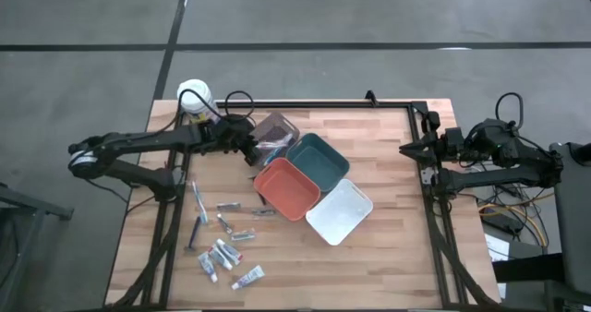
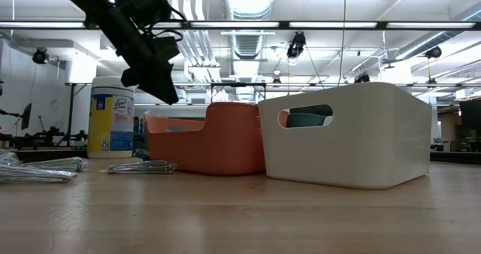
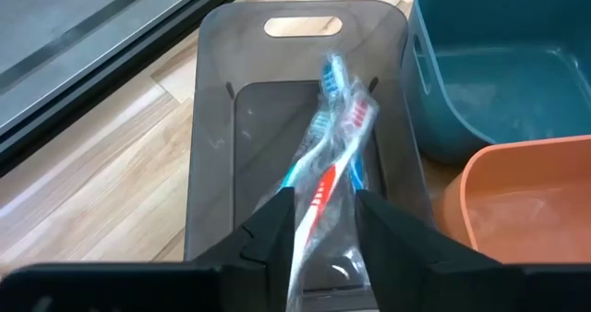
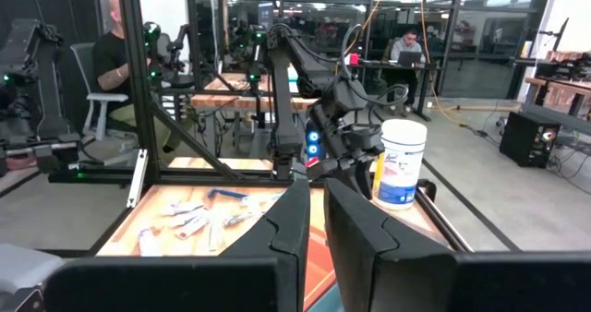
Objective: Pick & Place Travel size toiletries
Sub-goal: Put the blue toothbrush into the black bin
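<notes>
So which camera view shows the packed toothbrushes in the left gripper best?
The left wrist view: the packed toothbrushes sit between the left gripper fingers, over the grey tray. The high view shows them only small; the low and right wrist views hide them.

Toiletries [image 1: 222, 243] beside four trays [image 1: 305, 178]

Toiletries [image 1: 222, 243] on table [image 1: 388, 257] left of four clustered trays [image 1: 340, 211]; canister [image 1: 195, 99] behind.
</notes>
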Motion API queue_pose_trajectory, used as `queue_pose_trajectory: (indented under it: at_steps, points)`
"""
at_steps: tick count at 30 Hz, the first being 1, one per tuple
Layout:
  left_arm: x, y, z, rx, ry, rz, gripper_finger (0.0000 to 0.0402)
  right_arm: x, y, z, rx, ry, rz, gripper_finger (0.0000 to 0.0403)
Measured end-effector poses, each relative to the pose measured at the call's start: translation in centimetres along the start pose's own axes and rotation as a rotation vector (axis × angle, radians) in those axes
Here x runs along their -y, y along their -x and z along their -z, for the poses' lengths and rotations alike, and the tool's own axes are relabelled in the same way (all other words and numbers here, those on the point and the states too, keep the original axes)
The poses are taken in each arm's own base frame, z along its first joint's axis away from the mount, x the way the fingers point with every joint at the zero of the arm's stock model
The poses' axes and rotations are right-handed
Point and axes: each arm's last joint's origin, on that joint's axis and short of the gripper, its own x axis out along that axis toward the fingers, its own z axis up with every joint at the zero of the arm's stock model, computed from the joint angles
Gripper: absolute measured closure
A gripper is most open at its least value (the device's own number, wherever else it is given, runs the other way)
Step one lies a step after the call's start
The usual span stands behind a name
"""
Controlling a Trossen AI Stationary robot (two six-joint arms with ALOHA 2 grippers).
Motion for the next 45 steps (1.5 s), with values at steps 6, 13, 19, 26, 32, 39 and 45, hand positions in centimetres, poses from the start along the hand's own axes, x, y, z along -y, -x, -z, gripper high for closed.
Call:
queue_pose_trajectory:
  at_steps: [6,13,19,26,32,39,45]
  points:
    - [-0.1,0.4,-0.1,0.016,-0.03,0.005,0.0262,0.0,0.0,0.0,0.0,-0.001,0.0,0.0369]
    - [0.2,3.2,-0.2,0.085,-0.065,0.055,0.0262,0.0,0.0,0.0,0.0,0.0,0.0,0.0369]
    - [0.9,5.7,0.5,0.113,-0.105,0.119,0.0262,0.0,0.0,0.0,0.0,-0.001,0.0,0.0369]
    - [2.3,7.1,1.5,0.107,-0.172,0.203,0.0262,0.0,0.0,0.0,0.0,0.0,0.0,0.0369]
    - [3.9,7.8,2.5,0.078,-0.269,0.304,0.0262,0.0,0.0,0.0,0.0,0.0,0.0,0.0369]
    - [5.9,8.9,4.0,0.042,-0.451,0.444,0.0262,0.0,0.0,0.0,0.0,-0.001,0.0,0.0369]
    - [5.8,9.2,5.9,-0.122,-0.535,0.453,0.0262,0.0,0.0,0.0,0.0,0.001,0.0,0.0369]
